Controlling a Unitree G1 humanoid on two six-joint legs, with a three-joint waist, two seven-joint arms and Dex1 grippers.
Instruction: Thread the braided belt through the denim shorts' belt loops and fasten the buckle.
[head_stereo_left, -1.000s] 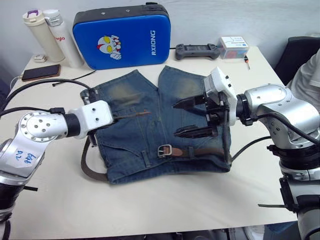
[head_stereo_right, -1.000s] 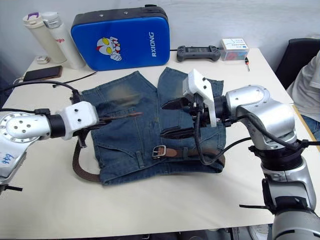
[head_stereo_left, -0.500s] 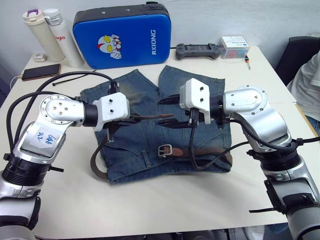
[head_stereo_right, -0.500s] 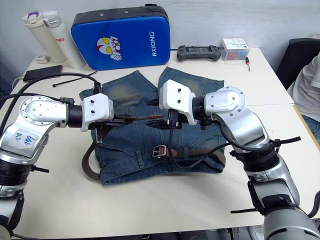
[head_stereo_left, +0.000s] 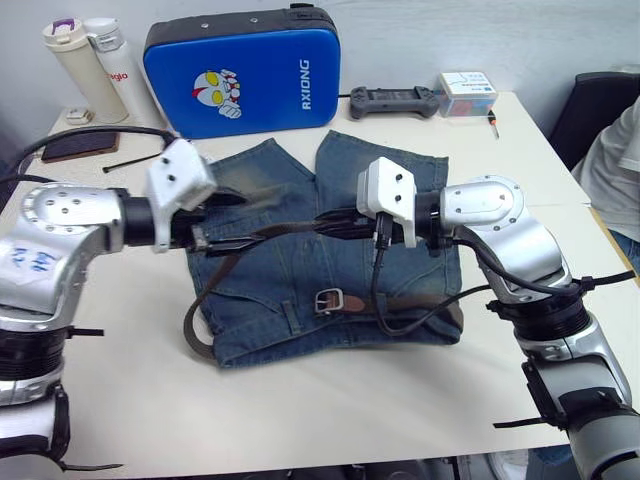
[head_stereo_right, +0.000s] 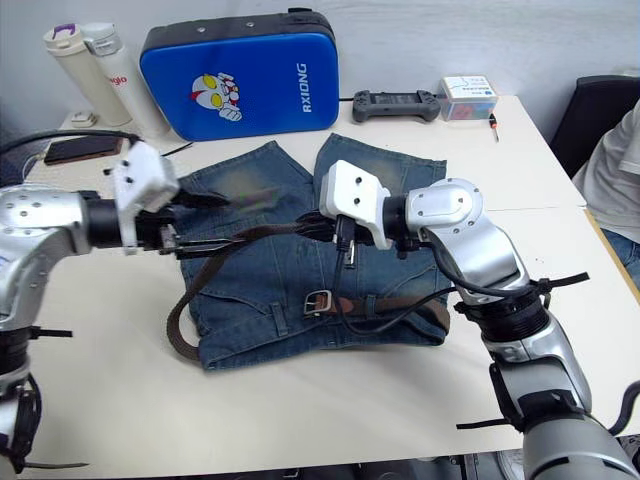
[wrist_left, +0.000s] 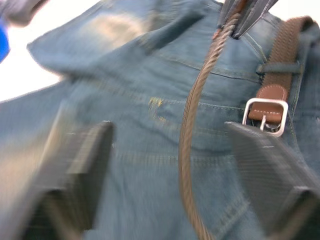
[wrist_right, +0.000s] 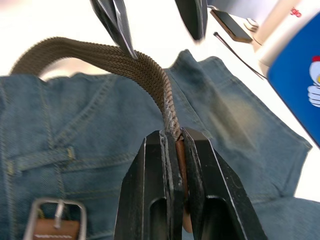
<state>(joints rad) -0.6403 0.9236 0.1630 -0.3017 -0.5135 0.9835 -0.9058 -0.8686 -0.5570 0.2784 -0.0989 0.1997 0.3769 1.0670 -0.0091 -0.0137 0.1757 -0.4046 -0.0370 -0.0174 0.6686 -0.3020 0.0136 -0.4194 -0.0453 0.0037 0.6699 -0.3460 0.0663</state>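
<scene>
We see a pale tabletop (head_stereo_left: 330, 400) carrying the work. The faded blue denim shorts (head_stereo_left: 300, 300) lie flat on it, directly beneath both grippers, with the waistband on the near side and the legs pointing away.

Beyond the shorts, past the left gripper, stands a bright blue padded case (head_stereo_left: 245, 70) with a cartoon print. Two white bottles (head_stereo_left: 100, 70) stand beside the case, and a dark phone (head_stereo_left: 75, 145) lies on the table near them. A black handheld controller (head_stereo_left: 393, 100) and a small box (head_stereo_left: 467, 93) lie beyond the right gripper.

The braided dark brown belt (head_stereo_right: 250, 237) runs as a raised span between the two grippers, above the shorts. From the left gripper it drops in a loop off the left edge of the shorts (head_stereo_right: 180, 330), then lies along the waistband below the right gripper. The small silver rectangular metal buckle (head_stereo_left: 329, 300) rests on the waistband, below and between the two grippers. In the left wrist view we see one blue denim belt loop (wrist_left: 282, 67) crossing the strap just past the buckle.

The right gripper (wrist_right: 175, 145) is clamped on the belt near its tan leather tip, with both black fingers (wrist_right: 152, 185) pressed against the strap.

The left gripper (head_stereo_left: 215, 235) stands with its black fingers (wrist_left: 75, 165) spread wide apart. The belt passes between them, and we cannot tell whether it touches either finger.
</scene>
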